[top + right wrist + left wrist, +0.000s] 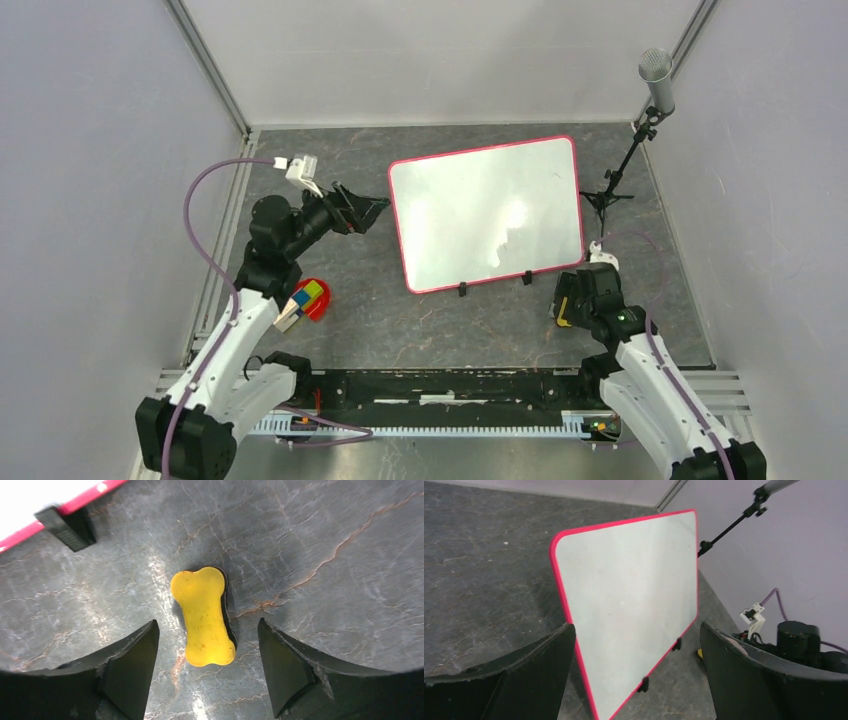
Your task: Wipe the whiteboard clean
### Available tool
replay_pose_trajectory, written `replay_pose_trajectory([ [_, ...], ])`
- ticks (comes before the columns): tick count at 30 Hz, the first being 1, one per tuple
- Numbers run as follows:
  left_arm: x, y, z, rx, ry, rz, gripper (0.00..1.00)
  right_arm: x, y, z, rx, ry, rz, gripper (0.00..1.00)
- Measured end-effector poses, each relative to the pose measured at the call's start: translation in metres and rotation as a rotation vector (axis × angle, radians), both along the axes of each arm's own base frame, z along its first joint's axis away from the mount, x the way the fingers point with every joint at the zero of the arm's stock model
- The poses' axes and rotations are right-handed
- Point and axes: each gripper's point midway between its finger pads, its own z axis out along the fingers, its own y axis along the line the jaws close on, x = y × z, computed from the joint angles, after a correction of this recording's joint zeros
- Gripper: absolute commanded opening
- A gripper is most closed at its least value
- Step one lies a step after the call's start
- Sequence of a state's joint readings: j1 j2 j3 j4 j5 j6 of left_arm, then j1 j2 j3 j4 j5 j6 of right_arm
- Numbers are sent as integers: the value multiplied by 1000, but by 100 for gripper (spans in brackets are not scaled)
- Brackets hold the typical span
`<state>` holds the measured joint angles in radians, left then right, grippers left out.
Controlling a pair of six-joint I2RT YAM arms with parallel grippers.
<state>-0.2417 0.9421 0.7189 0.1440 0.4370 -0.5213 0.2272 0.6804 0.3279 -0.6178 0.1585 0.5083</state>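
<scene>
Right wrist view: right gripper [206, 630] hangs low over the table [325, 555], jaws parted, nothing gripped
Eraser: yellow bone-shaped eraser [204, 617] lies flat on the table between the fingers, with a clear gap on each side; the jaws straddle it, so judged either a pick-up or a put-down
Lower left, top view: red disc with coloured block [310, 298] beside the left arm, well apart from the work
Left gripper [636, 630]: jaws spread wide and empty, pointed at the board's left edge, near it but not touching; judged to have let go of that edge and to be drawing back
Whiteboard [485, 210]: centre right of the top view, black feet toward the arms; how steeply it leans cannot be settled
Surface: no writing visible, only glare; erasing judged finished or nearly so
Upper right: microphone stand [612, 190], just beyond the board's right edge
</scene>
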Motion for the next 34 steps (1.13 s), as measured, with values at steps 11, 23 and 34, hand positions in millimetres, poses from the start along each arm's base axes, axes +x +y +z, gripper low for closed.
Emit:
replay_pose_trajectory([
  [11, -61, 10, 86, -109, -98, -12, 100, 30, 18, 108, 64, -341, 130, 98],
  [23, -163, 51, 221, -186, -359, 77, 100, 37, 3, 348, -46, -878, 181, 98],
  [34, -238, 81, 298, -218, -501, 136, 100, -56, -29, 483, -66, -1303, 105, 98],
])
